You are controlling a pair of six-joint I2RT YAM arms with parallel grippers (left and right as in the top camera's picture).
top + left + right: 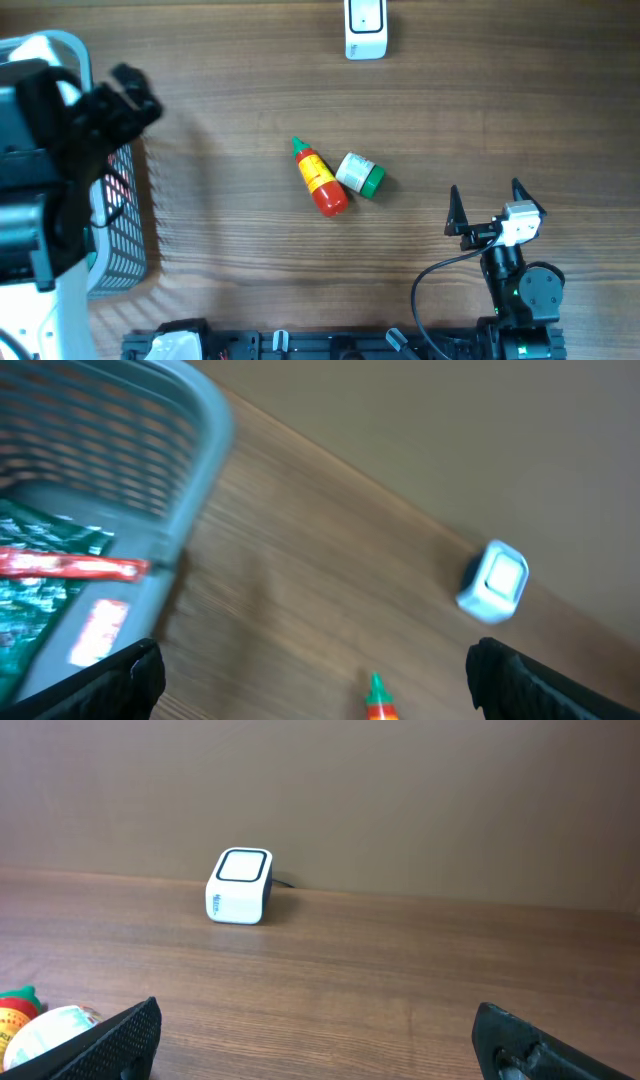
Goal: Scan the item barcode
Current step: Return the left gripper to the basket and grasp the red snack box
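The left fingers (110, 685) and right fingers (110, 1040) stand wide apart, holding nothing. The basket (135, 220) at the left edge of the bench (220, 130) contains green packets (40, 570). The sauce bottle (320, 182) lies mid-bench with its long axis diagonal and its green cap pointing far-left, just beside a green-lidded jar (360, 175). The scanner (365, 28) stands at the far edge.

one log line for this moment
left gripper open, near basket | right gripper open, empty | red bottle, jar mid-table | scanner at far edge
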